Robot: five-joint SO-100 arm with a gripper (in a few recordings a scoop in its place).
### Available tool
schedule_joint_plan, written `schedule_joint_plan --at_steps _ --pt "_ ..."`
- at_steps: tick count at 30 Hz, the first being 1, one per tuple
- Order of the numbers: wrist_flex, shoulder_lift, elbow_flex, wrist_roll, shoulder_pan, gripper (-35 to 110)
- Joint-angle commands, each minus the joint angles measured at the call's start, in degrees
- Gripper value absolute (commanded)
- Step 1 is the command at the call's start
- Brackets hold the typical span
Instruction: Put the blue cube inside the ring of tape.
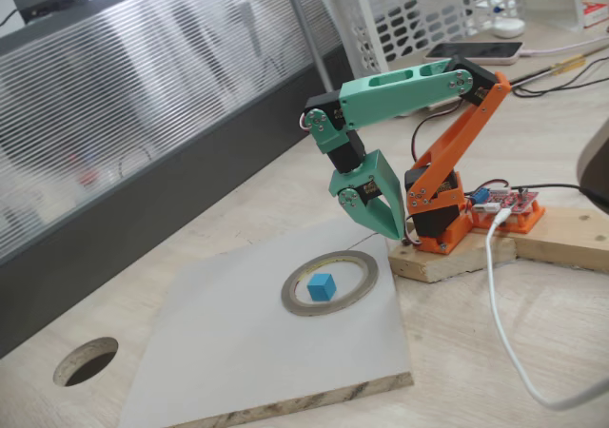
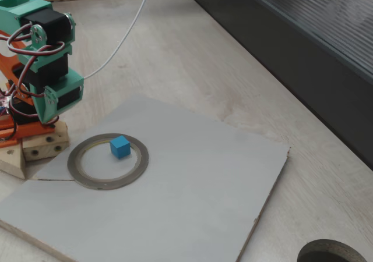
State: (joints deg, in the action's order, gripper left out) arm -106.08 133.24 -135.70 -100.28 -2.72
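Plastic cube (image 1: pixel 322 286), light, rigid, slick-faced, sits inside the ring (image 1: pixel 329 282); opposite flat faces suit gripping. Gripper (image 1: pixel 373 214) hangs beside the ring, jaws pressed together, empty.

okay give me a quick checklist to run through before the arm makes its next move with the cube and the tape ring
1. Blue cube inside the ring of tape: ok, in both fixed views.
2. Cube flat on the grey board, clear of the ring's rim: ok.
3. Gripper away from the cube, up beside the ring's far edge: ok.
4. Gripper holding nothing: ok, and it is shut.
5. White cable away from the board: ok.
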Motion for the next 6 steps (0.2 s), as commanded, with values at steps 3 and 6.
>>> schedule_joint_plan --at_steps 3,6 --pt "-0.7 -0.09 -0.97 -0.53 -0.7 0" --pt "-0.7 -0.09 -0.97 -0.53 -0.7 0"
